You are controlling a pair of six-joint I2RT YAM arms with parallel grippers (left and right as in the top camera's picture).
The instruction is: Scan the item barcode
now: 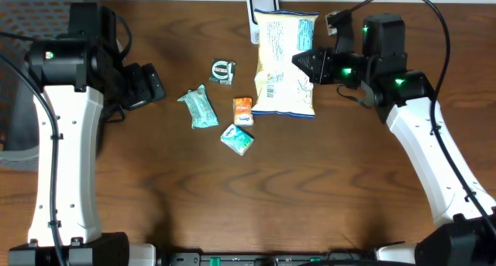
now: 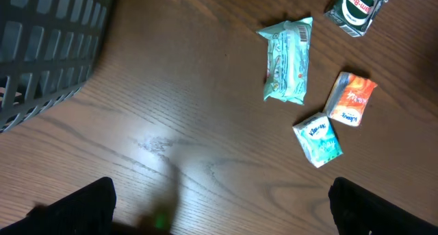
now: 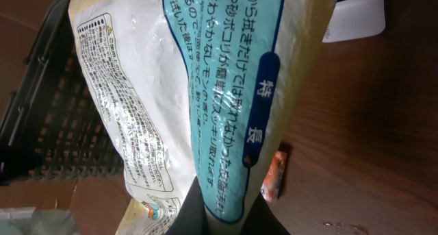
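One item is in hand: a cream and pale-blue crinkly foil bag of cleaning wipes is pinched at its side edge by the right arm's fingers, which are pressed together on the foil. The bag seems to hang clear of the brown wooden counter. Its top edge reaches a white box-shaped scanner just beyond those fingers, so I judge the pickup done and the presenting underway. Nothing shows that a read has registered. The bag's printed back panel, with what looks like a small barcode block low on it, faces up in the overhead view, so it may need turning toward the scanner. The left arm's fingers are spread wide and hold nothing. Ahead of them lie four small goods: a mint-green plastic-wrapped bar with a barcode at one end, an orange and white paper sachet, a teal pocket tissue pack and a dark packet with a round red and white label. A grey plastic mesh basket sits off to their side. From the right wrist, the bag carries vertical Japanese text, and a dark blue oval reads 特長. The tissue pack appears to say Kleenex, while the round label is too blurred to read.
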